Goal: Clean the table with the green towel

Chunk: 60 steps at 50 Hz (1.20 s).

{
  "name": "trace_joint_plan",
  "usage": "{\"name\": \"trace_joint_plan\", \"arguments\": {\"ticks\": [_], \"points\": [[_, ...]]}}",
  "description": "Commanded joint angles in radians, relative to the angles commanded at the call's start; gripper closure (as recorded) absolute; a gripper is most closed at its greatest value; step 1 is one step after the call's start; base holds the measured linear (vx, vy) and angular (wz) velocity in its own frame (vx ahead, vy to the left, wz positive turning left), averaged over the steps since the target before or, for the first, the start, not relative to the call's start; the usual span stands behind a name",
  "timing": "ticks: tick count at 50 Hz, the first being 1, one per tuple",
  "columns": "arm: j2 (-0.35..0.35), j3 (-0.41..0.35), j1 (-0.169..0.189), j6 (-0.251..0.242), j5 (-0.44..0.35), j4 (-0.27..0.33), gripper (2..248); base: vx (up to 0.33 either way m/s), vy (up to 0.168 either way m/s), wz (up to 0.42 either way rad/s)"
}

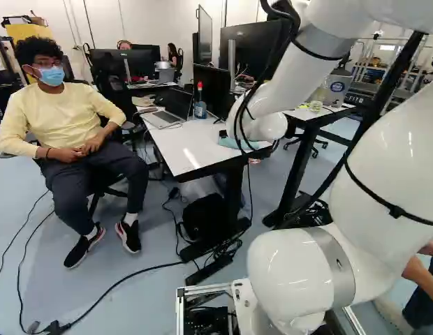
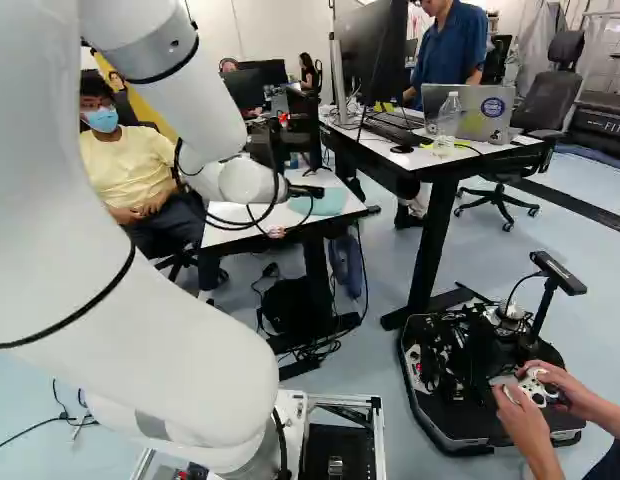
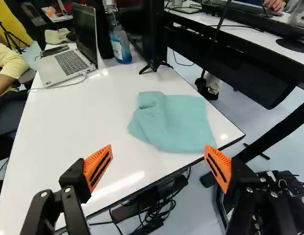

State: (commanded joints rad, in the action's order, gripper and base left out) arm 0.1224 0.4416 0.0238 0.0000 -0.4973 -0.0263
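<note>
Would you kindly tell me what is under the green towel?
The towel lies on the white table, near its edge. The surface beneath is covered, so any stain or small thing there cannot be seen.

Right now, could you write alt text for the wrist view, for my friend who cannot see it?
A rumpled blue-green towel lies near the corner of a white table, just ahead of an open two-fingered gripper. Farther back on the table stand an open laptop and a bottle.

Office or lab, probably | desks (image 1: 195, 143) | monitors (image 1: 253, 47) | laptop (image 3: 67, 63) | wheeled robot base (image 2: 460, 400)
</note>
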Motion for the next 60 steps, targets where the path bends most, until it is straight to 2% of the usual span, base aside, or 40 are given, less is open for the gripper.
{"name": "trace_joint_plan", "arguments": {"ticks": [26,47,60], "points": [[0.084,-0.190,-0.013,0.000,-0.202,0.014,3,0.000,0.000,0.000],[0.129,-0.291,-0.020,0.000,-0.309,0.022,3,0.000,0.000,0.000],[0.146,-0.329,-0.022,0.000,-0.349,0.024,3,0.000,0.000,0.000]]}}
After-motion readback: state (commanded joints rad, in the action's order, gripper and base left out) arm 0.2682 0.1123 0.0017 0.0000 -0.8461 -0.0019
